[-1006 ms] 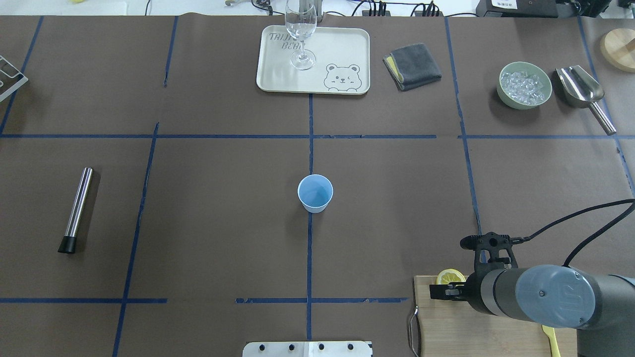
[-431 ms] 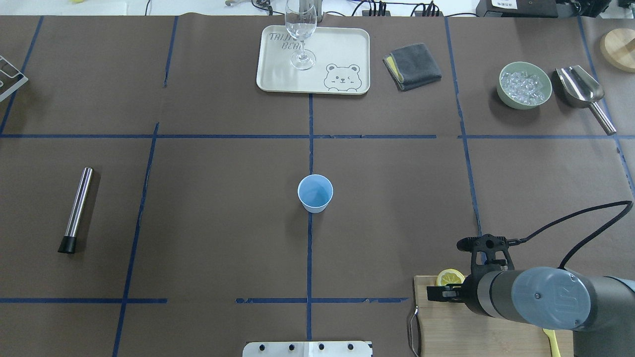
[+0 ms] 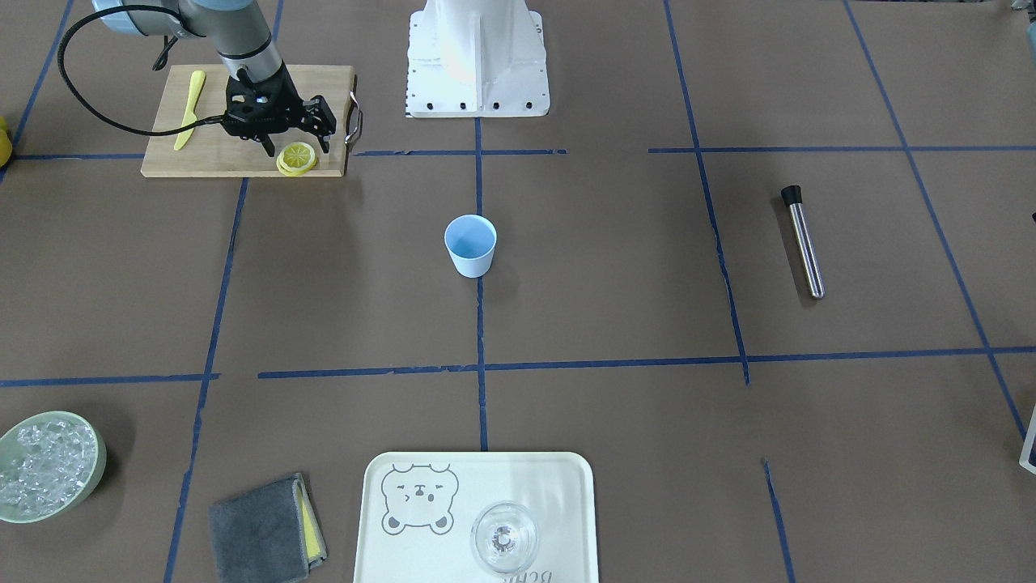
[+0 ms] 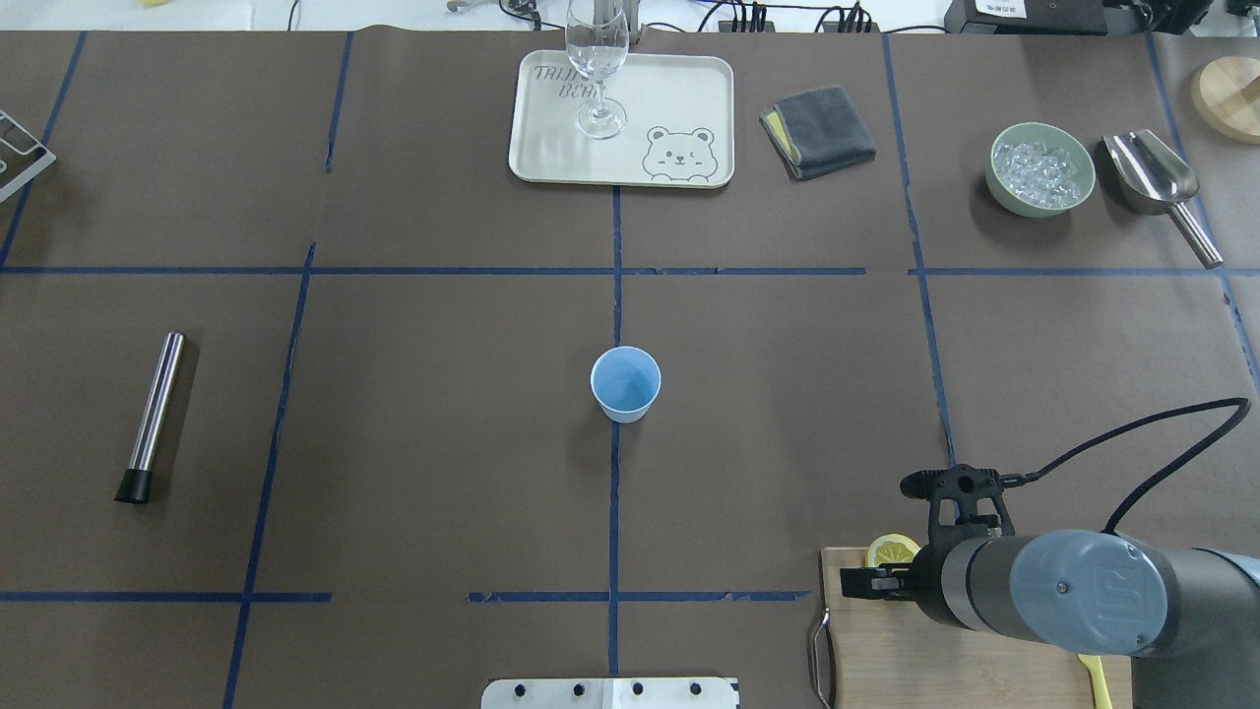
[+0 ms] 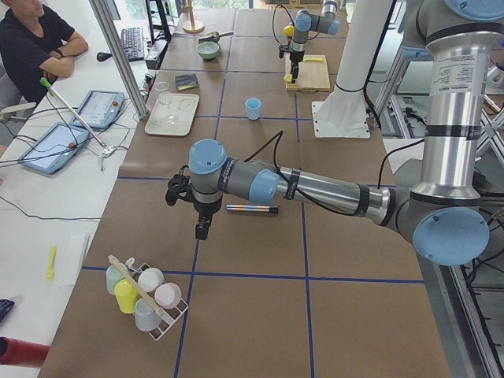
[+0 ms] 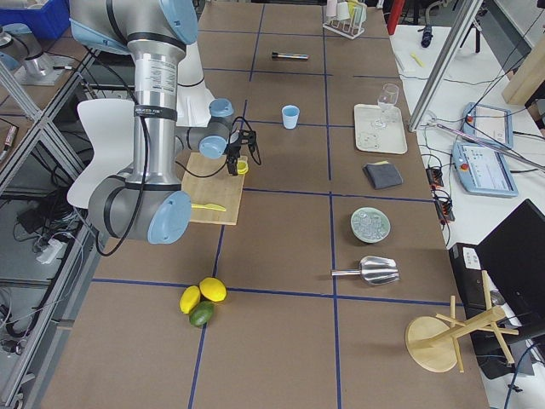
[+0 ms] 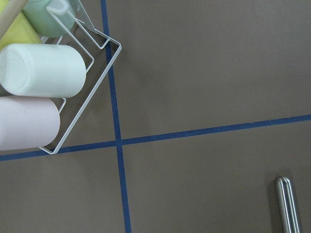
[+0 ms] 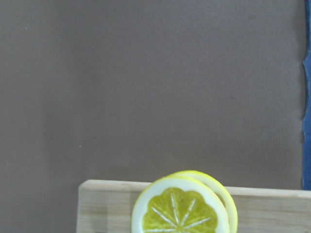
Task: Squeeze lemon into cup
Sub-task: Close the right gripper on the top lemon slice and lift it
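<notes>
Both jaws of the right gripper [image 3: 296, 146] stand apart, one at each side of the lemon [image 3: 296, 159]. The slice lies flat, cut face up, on other slices at the corner of the wooden board [image 3: 212, 159]. It is round, so no long axis. The cup [image 3: 470, 245] stands upright, well apart. The left gripper [image 5: 201, 230] is empty, high above the table; whether it is open or closed I cannot tell.

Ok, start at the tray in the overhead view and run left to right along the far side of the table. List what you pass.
tray → grey cloth → green bowl of ice → metal scoop
</notes>
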Available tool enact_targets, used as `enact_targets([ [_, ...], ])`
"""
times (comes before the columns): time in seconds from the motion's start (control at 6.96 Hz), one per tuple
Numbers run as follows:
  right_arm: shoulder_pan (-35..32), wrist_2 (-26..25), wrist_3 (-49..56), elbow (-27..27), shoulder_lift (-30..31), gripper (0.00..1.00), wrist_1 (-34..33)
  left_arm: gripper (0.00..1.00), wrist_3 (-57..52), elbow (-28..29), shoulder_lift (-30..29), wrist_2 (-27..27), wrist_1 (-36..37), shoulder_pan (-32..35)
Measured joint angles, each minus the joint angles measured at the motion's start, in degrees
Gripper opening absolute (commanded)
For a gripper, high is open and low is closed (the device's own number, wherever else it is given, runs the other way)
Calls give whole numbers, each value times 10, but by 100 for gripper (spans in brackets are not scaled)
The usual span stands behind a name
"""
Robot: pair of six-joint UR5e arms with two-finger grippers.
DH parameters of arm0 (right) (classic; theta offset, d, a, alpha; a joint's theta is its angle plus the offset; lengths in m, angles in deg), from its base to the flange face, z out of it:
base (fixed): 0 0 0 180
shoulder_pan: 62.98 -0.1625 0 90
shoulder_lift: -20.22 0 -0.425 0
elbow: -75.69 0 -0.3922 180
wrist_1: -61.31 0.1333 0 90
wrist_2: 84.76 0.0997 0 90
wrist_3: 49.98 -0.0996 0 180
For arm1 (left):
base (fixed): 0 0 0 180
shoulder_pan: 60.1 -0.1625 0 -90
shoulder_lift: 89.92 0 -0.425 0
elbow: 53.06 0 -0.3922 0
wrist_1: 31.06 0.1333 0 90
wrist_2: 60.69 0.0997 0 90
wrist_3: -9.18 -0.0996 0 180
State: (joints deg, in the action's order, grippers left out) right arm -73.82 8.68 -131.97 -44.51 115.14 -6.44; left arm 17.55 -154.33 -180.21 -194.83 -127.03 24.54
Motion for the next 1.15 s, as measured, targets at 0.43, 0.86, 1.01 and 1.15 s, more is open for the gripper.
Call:
enact_targets([
  [0.43,-3,1,1,1,0,65,0,100,1,-1,0,-1,0,0],
  [0.86,-7,5,1,0,3,48,-1,100,2,-1,0,-1,0,0],
  [1.01,-8,6,1,-1,4,47,-1,100,2,-1,0,-1,0,0],
  [1.15,-9,6,1,-3,4,47,0,100,2,-1,0,-1,0,0],
])
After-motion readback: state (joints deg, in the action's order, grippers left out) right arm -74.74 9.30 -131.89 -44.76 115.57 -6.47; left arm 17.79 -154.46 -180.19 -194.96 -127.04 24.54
